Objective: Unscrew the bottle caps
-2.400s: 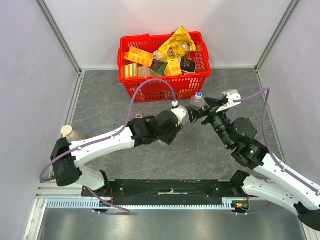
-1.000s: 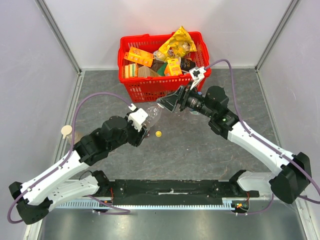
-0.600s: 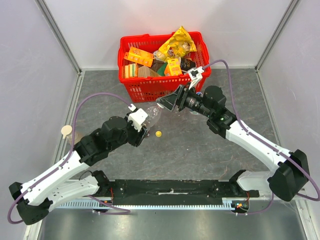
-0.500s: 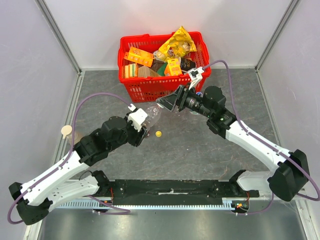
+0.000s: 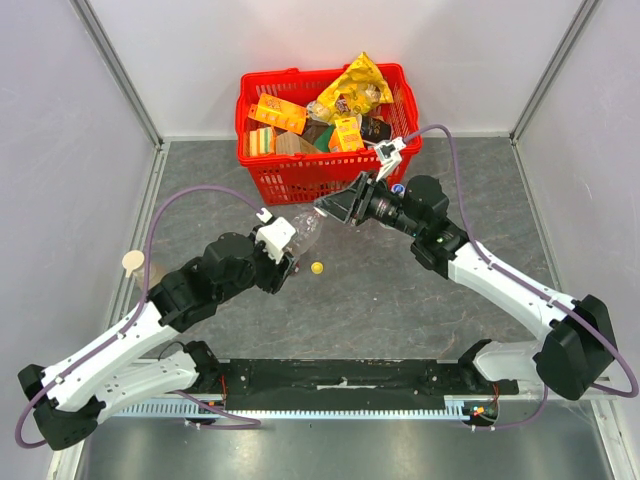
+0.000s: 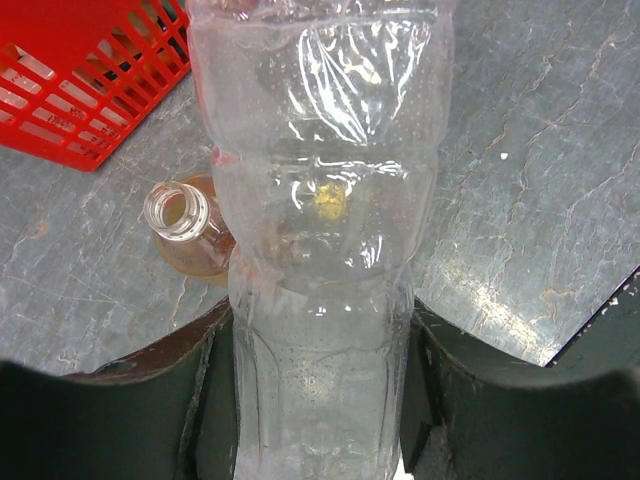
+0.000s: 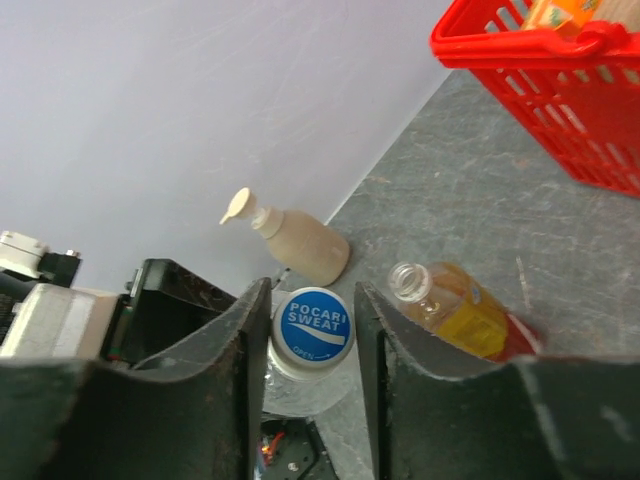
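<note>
A clear plastic bottle (image 5: 308, 228) is held off the table, lying at a slant between the two arms. My left gripper (image 6: 318, 380) is shut on its lower body (image 6: 320, 300). My right gripper (image 7: 312, 292) has closed round the bottle cap (image 7: 314, 323), which is blue-topped with a white rim; one finger touches it and the other is a hair off. A loose yellow cap (image 5: 317, 267) lies on the table below, also visible through the bottle (image 6: 331, 200). An orange-tinted bottle (image 7: 460, 305) stands uncapped with its open mouth (image 6: 183, 210) showing.
The red basket (image 5: 330, 160), full of packets, stands just behind the grippers, with its rim (image 7: 560, 60) close to the right wrist. A beige pump bottle (image 7: 295, 245) stands by the left wall (image 5: 133, 262). A blue-capped item (image 5: 398, 187) peeks out behind the right arm.
Over the last second the right jaws have narrowed from wide apart onto the bottle cap. The left gripper and the bottle have stayed where they were.
</note>
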